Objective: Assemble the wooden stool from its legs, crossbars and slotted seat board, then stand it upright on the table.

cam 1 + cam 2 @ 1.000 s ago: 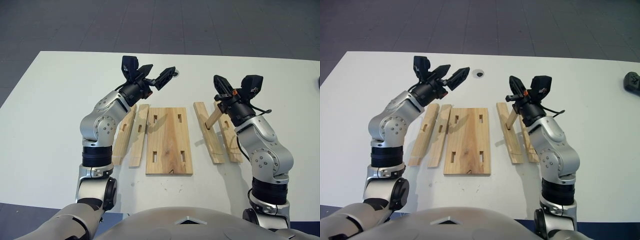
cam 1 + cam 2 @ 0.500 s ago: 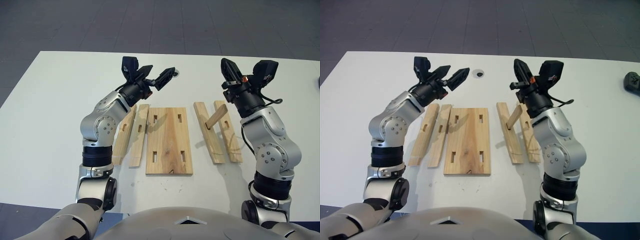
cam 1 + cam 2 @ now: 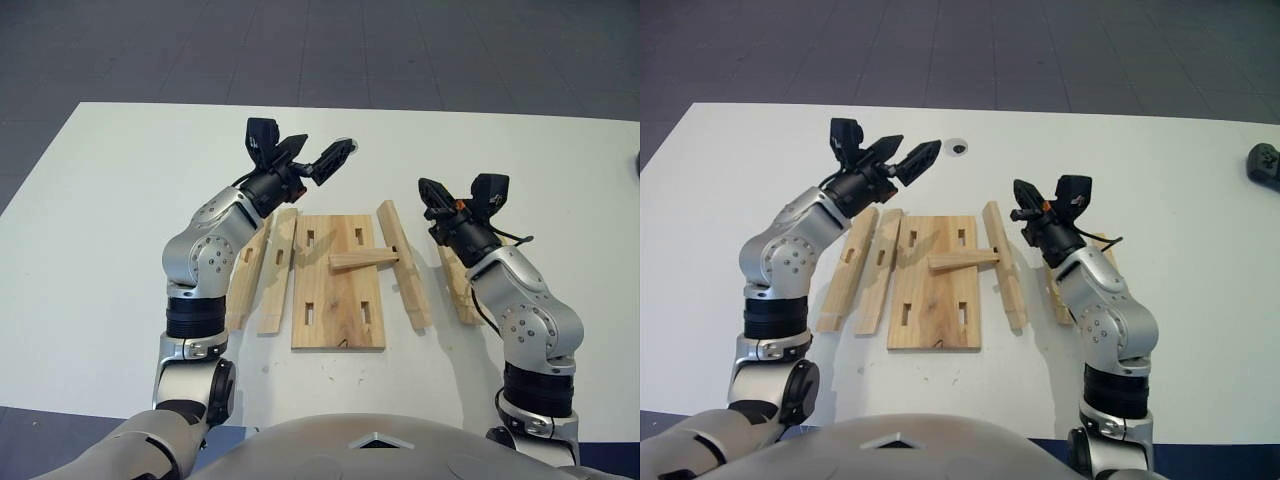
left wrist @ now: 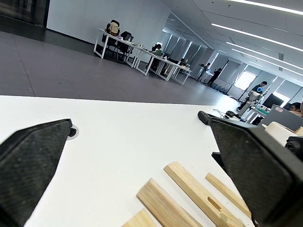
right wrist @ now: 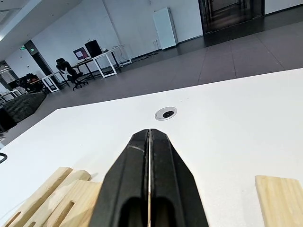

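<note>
The right gripper (image 5: 149, 137) has its jaws pressed together on nothing, hovering over the far end of the right-hand leg (image 3: 458, 295). The left gripper (image 3: 322, 150) is spread wide and empty above the two left legs (image 3: 241, 290). The crossbar (image 3: 362, 260) (plugged into another leg (image 3: 403, 262), it looks like) lies flat across the seat board (image 3: 335, 300), mid-table toward the near edge. A clumsy nudge could pop that joint loose or skid the board.
</note>
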Robot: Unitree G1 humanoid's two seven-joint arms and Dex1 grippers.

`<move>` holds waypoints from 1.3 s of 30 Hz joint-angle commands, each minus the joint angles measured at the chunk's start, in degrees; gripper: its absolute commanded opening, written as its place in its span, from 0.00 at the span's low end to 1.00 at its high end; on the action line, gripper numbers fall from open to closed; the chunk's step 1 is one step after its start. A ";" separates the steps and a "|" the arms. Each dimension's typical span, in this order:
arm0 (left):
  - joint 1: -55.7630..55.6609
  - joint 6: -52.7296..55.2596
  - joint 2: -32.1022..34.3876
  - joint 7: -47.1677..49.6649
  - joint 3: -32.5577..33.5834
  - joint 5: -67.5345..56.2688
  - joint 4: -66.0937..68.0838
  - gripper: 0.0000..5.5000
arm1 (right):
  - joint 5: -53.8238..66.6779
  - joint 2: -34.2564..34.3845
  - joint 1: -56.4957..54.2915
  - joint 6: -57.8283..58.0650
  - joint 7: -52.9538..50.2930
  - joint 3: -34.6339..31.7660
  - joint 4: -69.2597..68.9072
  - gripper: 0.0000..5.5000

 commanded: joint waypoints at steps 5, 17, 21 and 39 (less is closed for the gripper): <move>-0.03 1.09 1.45 -0.11 0.35 -0.04 -0.50 0.98 | 11.61 -4.97 3.85 18.11 -4.59 -5.28 -10.08 0.22; 1.26 1.55 2.12 -0.03 -0.18 0.15 -1.86 0.98 | 15.80 -10.65 10.14 33.78 -7.13 -4.13 -10.79 0.58; 1.38 1.16 1.91 0.30 -0.38 0.72 -1.60 0.98 | 12.82 -13.51 9.23 36.10 -6.36 -0.33 -9.48 0.54; 1.27 -0.44 2.12 0.09 -0.45 2.26 -0.22 0.98 | 3.87 -16.05 8.41 33.79 -1.56 1.28 -8.43 0.19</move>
